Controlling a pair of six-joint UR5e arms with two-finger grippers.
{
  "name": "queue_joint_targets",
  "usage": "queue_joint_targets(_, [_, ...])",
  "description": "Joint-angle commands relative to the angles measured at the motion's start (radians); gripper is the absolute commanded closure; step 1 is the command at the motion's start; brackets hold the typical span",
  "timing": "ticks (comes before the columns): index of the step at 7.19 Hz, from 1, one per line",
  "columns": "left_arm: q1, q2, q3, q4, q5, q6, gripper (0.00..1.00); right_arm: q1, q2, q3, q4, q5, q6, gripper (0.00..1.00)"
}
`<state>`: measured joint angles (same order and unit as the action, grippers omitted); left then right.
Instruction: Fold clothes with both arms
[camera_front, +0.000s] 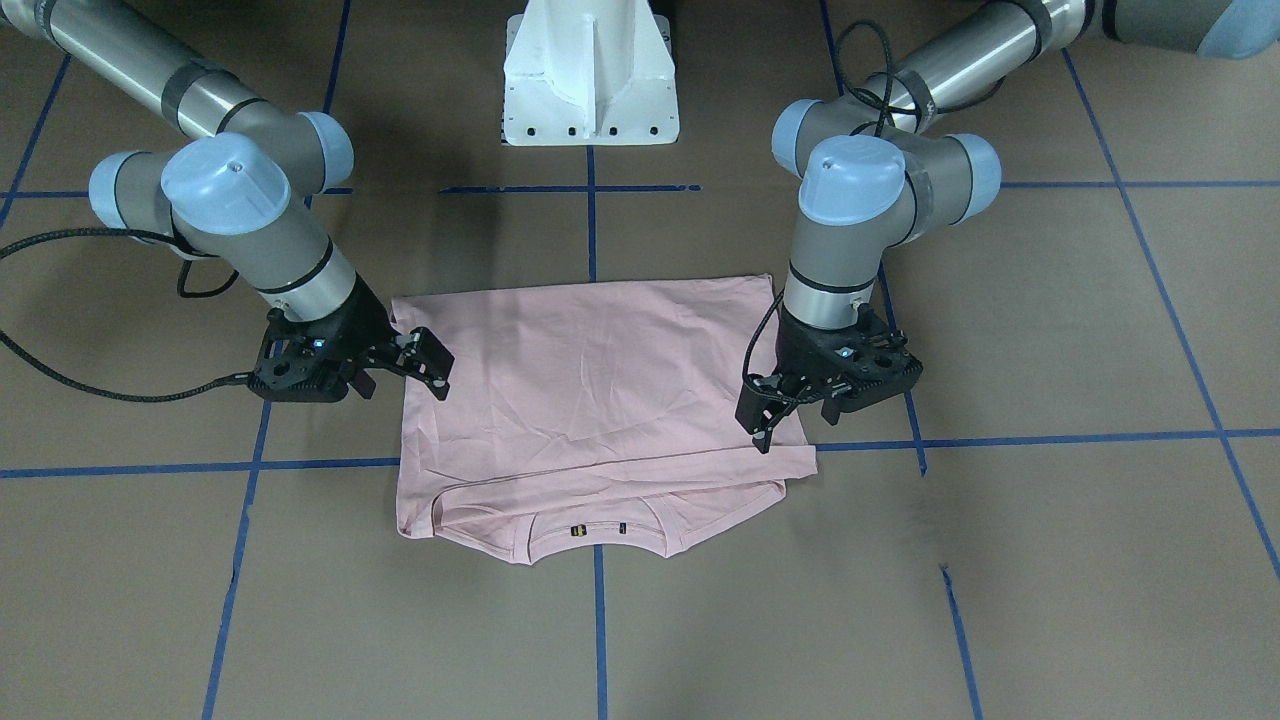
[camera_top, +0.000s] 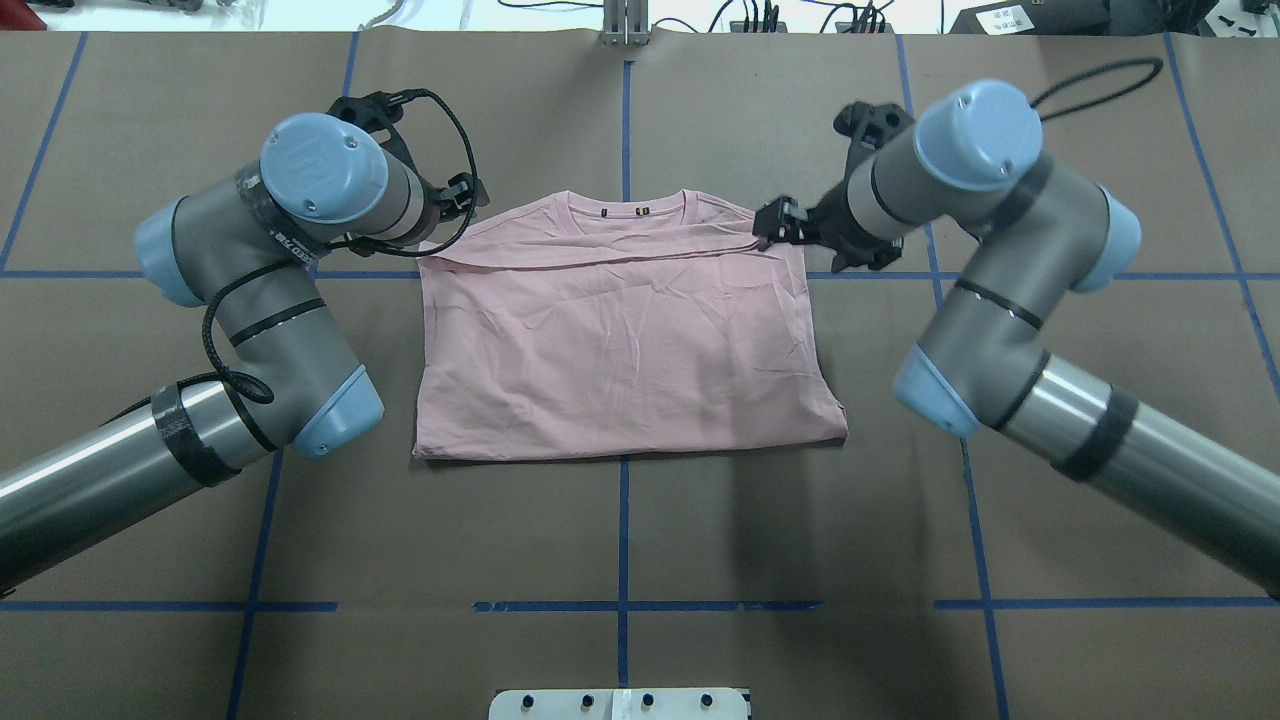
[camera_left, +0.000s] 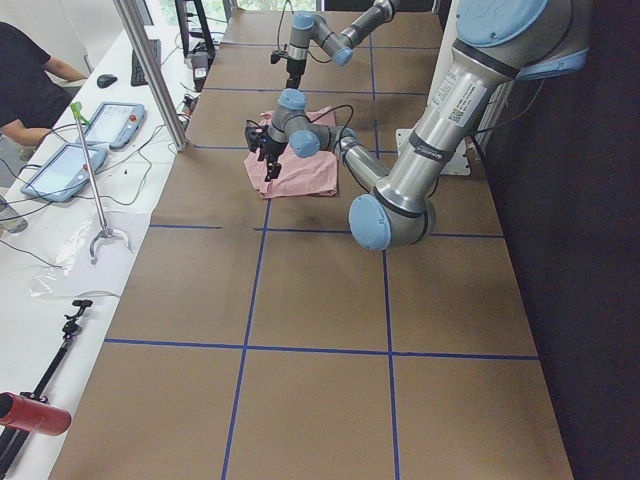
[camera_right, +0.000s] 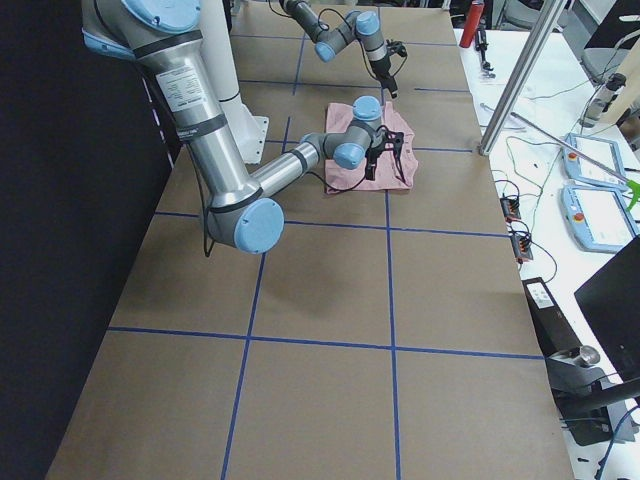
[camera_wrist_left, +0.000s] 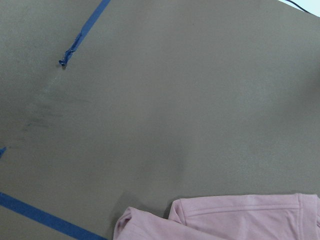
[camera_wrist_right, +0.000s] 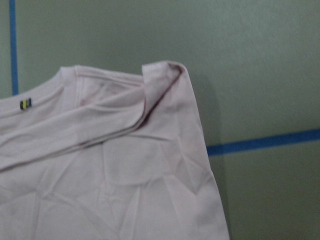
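Note:
The light pink T-shirt (camera_front: 590, 380) lies folded on the brown table, plain back up. Its ribbed collar (camera_front: 597, 530) is on the side away from the robot. The shirt also shows in the overhead view (camera_top: 620, 340). My left gripper (camera_front: 765, 425) hovers over the shirt's shoulder corner on my left (camera_top: 462, 195), open and empty. My right gripper (camera_front: 432, 365) is by the opposite shoulder edge (camera_top: 772, 225), open and empty. The left wrist view shows only a sleeve corner (camera_wrist_left: 240, 220). The right wrist view shows the folded shoulder (camera_wrist_right: 125, 175). No fingers show in either wrist view.
The white pedestal base (camera_front: 590, 80) stands at the robot's side of the table. Blue tape lines (camera_top: 623, 530) grid the brown surface. A side table with tablets (camera_left: 60, 170) and a seated person (camera_left: 30, 80) lies beyond the table's far edge.

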<state>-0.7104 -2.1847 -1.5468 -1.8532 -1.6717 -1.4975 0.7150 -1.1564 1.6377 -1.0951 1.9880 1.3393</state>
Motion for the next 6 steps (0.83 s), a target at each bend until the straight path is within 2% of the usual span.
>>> queue_joint_targets(1, [0.003, 0.005, -0.044, 0.029, 0.0, -0.004, 0.0, -0.098, -0.158, 0.14, -0.002, -0.04, 0.021, 0.0])
queue_joint_targets(2, [0.003, 0.006, -0.053, 0.029, 0.0, -0.009, 0.0, -0.126, -0.164, 0.139, -0.002, -0.072, 0.02, 0.0])
queue_joint_targets(4, [0.003, 0.006, -0.059, 0.029, -0.002, -0.009, 0.0, -0.157, -0.157, 0.12, -0.003, -0.074, 0.02, 0.04])
queue_joint_targets(5, [0.003, 0.006, -0.059, 0.029, -0.002, -0.01, 0.0, -0.161, -0.148, 0.099, -0.002, -0.077, 0.014, 0.11])
queue_joint_targets(6, [0.003, 0.008, -0.059, 0.029, -0.002, -0.009, 0.0, -0.161, -0.147, 0.096, -0.002, -0.077, 0.006, 0.3])
